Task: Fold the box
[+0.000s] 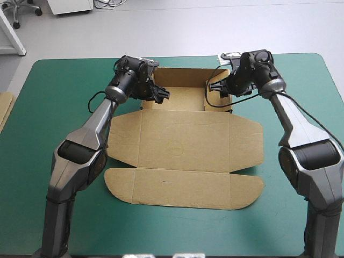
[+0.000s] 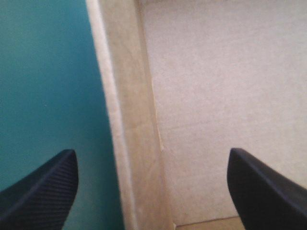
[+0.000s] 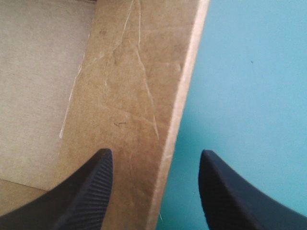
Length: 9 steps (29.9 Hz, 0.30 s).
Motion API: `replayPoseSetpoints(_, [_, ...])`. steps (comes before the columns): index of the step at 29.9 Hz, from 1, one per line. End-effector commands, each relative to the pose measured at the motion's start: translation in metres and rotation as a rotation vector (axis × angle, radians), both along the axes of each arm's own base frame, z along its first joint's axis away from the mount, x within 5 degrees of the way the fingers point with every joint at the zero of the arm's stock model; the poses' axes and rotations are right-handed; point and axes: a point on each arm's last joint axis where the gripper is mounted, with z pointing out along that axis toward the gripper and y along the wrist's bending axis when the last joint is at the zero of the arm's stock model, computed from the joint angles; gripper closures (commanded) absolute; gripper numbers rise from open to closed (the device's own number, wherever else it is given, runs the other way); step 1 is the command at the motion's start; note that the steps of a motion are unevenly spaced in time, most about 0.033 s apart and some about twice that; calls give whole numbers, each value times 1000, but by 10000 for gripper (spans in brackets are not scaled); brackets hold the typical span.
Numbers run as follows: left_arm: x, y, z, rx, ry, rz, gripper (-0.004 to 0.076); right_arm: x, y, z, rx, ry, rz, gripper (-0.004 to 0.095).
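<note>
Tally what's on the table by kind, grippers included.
Box: 1
Grippers: 2 (left gripper, right gripper, fingers open on both)
Spare board at the table's left edge: 1
Total: 4

This looks like a robotics lab or test room, not a home. The surface [image 1: 54, 86] has a plain teal-green cover, and two grey machines, the left arm [image 1: 80, 156] and the right arm [image 1: 309, 156], stand at its near edge. Beyond its far edge is a smooth pale grey floor [image 1: 188, 27] with a castored chair base [image 1: 26, 9], a white cabinet [image 1: 72, 5] and loose cables [image 1: 110, 3]. The brown box [image 1: 185, 145] lies on the cover, and spare board [image 1: 4, 110] shows at the left edge.
</note>
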Motion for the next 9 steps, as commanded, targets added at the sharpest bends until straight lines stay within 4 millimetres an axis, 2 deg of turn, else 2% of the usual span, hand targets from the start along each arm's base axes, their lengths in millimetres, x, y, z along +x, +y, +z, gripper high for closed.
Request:
replayPoseSetpoints(1, [-22, 8, 82, -98, -185, 4, 99, -20, -10, 66, 16, -181, -2, 387])
replayPoseSetpoints(5, [-42, 14, 122, -142, -268, -2, 99, -38, -16, 93, 13, -226, -4, 387])
replayPoseSetpoints(8, [-62, 12, 147, -147, -315, -47, 121, -59, -20, 116, 16, -262, 15, 389])
replayPoseSetpoints(9, [-74, 9, 160, -155, -343, -68, 147, -70, -22, 126, 20, -285, 30, 407])
